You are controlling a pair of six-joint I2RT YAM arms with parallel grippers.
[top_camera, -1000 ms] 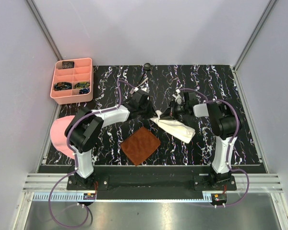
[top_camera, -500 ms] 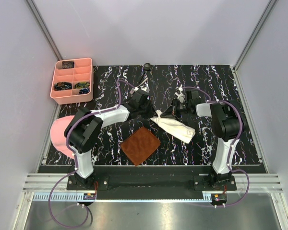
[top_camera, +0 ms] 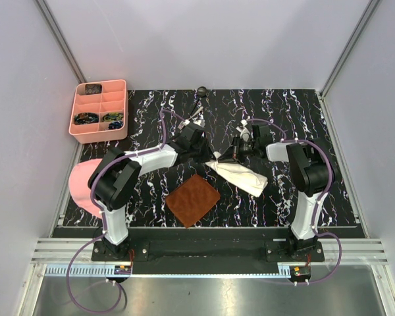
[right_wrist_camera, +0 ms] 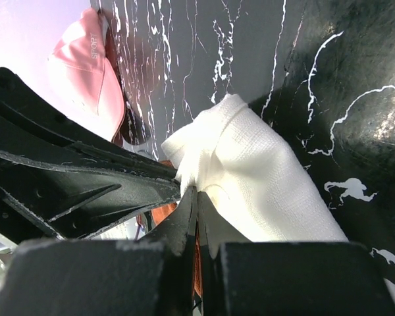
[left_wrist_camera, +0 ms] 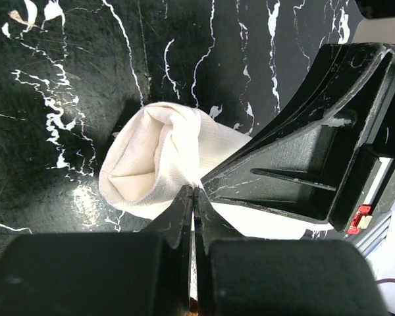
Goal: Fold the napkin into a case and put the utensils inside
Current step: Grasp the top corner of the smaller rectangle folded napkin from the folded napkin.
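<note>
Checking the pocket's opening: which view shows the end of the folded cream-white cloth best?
Left wrist: the folded cream-white cloth faces the camera end-on, large, its layers curling round a hollow. Right wrist shows its flat side and a bunched corner; the top view, only a small white strip.

Plain pale-grey walls [top_camera: 204,39] are enclosing a black, white-veined tabletop [top_camera: 316,112] on three sides. Aluminium posts [top_camera: 58,41] are framing the rear corners. A metal ledge [top_camera: 210,293] is running along the near edge. Even light is falling throughout.
</note>
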